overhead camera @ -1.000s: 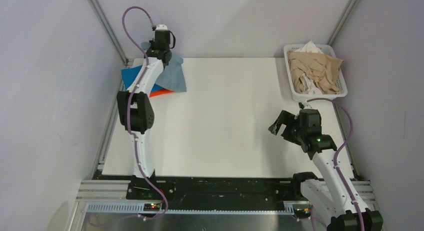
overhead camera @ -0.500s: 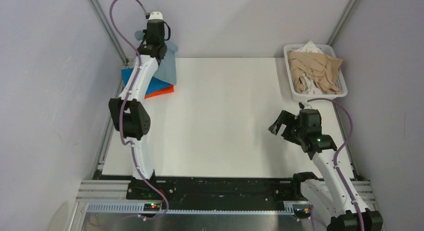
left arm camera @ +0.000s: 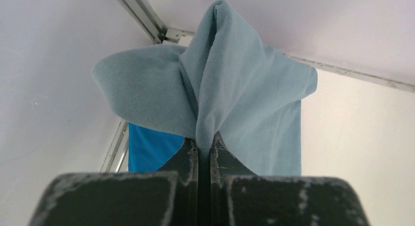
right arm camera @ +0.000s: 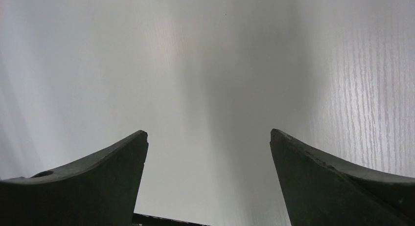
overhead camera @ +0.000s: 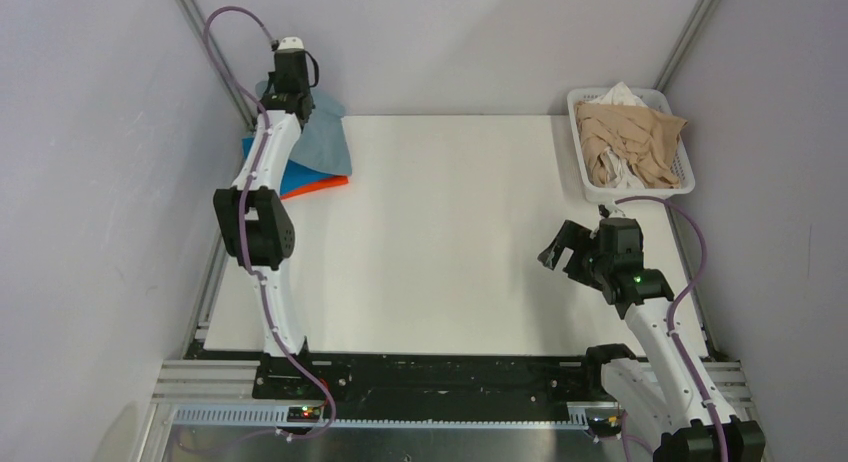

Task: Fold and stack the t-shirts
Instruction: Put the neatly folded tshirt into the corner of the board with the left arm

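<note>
The folded grey-blue t-shirt (overhead camera: 322,142) hangs at the table's far left corner, pinched in my left gripper (overhead camera: 290,94), which is shut on a bunched fold of it (left arm camera: 230,89). Its lower part drapes over the stack of the bright blue t-shirt (overhead camera: 292,178) and the orange t-shirt (overhead camera: 322,186) beneath. The bright blue one also shows in the left wrist view (left arm camera: 149,147). My right gripper (overhead camera: 556,248) is open and empty, low over the bare table at the right (right arm camera: 208,138).
A white slatted basket (overhead camera: 682,190) with beige and white garments (overhead camera: 628,140) stands at the back right. Metal frame posts (overhead camera: 212,50) and grey walls close in the far left corner beside my left arm.
My left gripper has carried the grey-blue t-shirt left and back towards the corner, over the blue and orange stack. The right arm has not moved.
</note>
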`<move>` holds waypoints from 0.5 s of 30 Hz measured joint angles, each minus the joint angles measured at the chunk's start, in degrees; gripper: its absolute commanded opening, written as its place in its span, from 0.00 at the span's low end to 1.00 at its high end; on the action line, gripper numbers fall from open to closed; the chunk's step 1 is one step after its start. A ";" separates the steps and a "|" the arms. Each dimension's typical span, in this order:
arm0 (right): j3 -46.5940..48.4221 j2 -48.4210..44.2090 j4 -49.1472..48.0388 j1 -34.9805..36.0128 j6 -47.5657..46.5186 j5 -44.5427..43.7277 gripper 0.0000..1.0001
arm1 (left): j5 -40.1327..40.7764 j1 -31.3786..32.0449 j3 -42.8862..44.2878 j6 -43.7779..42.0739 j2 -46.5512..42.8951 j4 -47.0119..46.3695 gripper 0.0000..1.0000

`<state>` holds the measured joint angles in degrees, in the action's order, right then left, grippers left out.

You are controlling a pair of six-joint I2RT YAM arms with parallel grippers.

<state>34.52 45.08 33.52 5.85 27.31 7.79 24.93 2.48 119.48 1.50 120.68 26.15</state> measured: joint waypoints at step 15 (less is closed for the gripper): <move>0.00 0.46 0.02 0.00 0.02 -2.58 1.00 | -2.29 -9.27 -2.58 1.07 5.42 -0.98 0.99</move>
<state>34.52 45.54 33.54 5.85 27.33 5.21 22.63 -6.79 116.90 2.57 126.10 25.17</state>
